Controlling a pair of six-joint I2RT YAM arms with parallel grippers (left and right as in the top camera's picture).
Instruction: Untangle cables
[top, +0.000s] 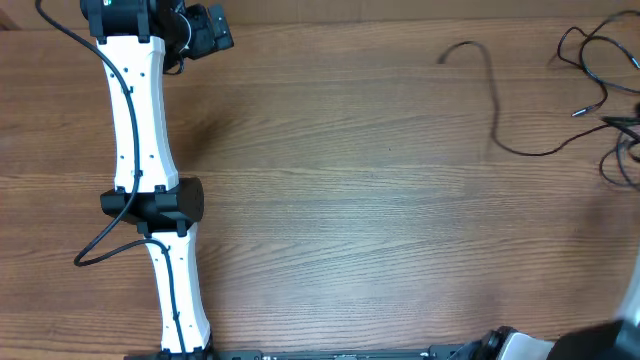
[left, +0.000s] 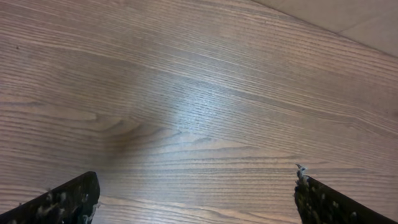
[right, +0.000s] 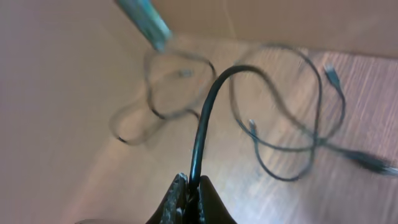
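Wood-grain table (top: 350, 220) shows in every view, light brown with long streaks running left to right. We see the cables (top: 493, 105) at the far right of it: one long strand curls out toward the middle of the table, and the rest lie in loose, crossing loops by the far right edge. A small silvery plug (top: 578, 113) shows among them.

Our left arm (top: 140, 110) stretches along the left side, white with black joints, its own thicker black cord hanging off it. The left gripper (left: 196, 202) hovers over bare wood at the far left, well apart from the cables. Its fingers (left: 65, 200) stand wide apart at the two lower corners of the wrist view, with nothing between them.

Our right gripper (right: 189, 186) is pinched tight on one black cable (right: 204, 118). That cable rises straight out of the closed tips and arches over to the right. Beyond it the other strands lie blurred on the wood, looping over one another, with a plug end (right: 331, 74) near the right side. We cannot tell which strand passes over which. A blurred blue-green bar (right: 144, 20) crosses the top of that view, and we cannot tell what it is.
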